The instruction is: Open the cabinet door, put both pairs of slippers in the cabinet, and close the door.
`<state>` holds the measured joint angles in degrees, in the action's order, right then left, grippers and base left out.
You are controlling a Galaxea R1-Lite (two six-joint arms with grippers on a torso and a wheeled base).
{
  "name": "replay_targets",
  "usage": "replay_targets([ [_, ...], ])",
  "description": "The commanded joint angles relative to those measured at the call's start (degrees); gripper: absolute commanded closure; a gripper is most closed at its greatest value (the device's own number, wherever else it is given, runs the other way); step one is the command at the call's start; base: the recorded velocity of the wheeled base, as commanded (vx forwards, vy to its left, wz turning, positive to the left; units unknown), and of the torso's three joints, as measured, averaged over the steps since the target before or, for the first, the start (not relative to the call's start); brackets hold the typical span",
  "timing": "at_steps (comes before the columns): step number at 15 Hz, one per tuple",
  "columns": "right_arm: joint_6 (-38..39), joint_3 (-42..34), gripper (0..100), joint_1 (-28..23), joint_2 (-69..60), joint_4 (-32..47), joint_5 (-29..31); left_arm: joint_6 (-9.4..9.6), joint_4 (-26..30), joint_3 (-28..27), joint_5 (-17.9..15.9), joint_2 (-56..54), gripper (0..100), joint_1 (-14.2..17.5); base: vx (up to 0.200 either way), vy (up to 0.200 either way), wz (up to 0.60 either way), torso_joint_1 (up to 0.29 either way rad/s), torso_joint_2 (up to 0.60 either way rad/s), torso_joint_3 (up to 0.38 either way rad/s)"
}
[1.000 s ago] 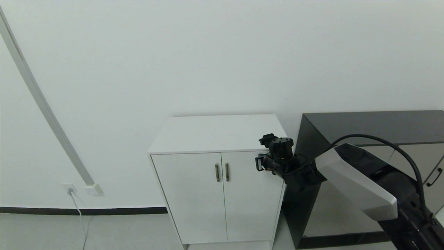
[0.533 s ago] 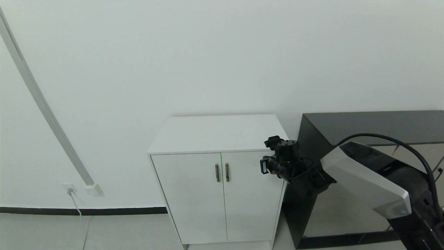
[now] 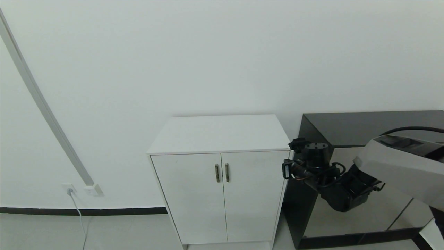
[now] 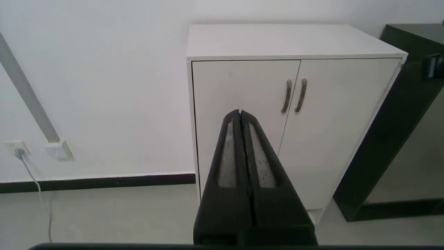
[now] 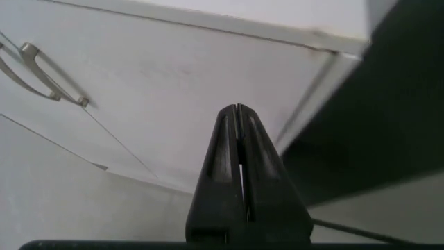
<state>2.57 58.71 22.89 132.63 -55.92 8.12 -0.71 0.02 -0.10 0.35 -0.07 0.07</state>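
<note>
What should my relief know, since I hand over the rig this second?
Left gripper: shut, empty, facing the white cabinet.
Right gripper: shut, empty, near the cabinet's upper right edge.
Both doors are shut, with nothing on the handles.
Done: cannot tell, the inside is hidden.
Left, likely: open a door, load both slipper pairs, close.

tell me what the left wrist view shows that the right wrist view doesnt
Left wrist view extra: the shut left gripper, white wall socket, grey slanted wall conduit. Right wrist view extra: the shut right gripper seen close up. Both: white two-door cabinet, doors closed, its metal handles, and the black cabinet beside it.
</note>
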Motion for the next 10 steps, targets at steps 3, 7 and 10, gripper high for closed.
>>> replay_targets([
  [3, 0.1, -16.7, 100, -4.5, -12.0, -5.2, 0.1, 0.0, 0.0, 0.0, 0.1, 0.1, 100, -0.1, 0.0, 0.0, 0.0, 0.0, 0.0, 0.0],
  [7, -0.3, -28.3, 100, -9.3, -20.4, -8.1, 7.5, 0.0, 0.1, 0.0, 0.1, 0.1, 100, 0.0, 0.0, 0.0, 0.0, 0.0, 0.0, 0.0],
  [10, -0.4, -38.8, 100, -13.3, -26.9, -12.5, 10.6, 0.0, 0.1, 0.0, 0.1, 0.1, 100, -0.1, 0.0, 0.0, 0.0, 0.0, 0.0, 0.0],
])
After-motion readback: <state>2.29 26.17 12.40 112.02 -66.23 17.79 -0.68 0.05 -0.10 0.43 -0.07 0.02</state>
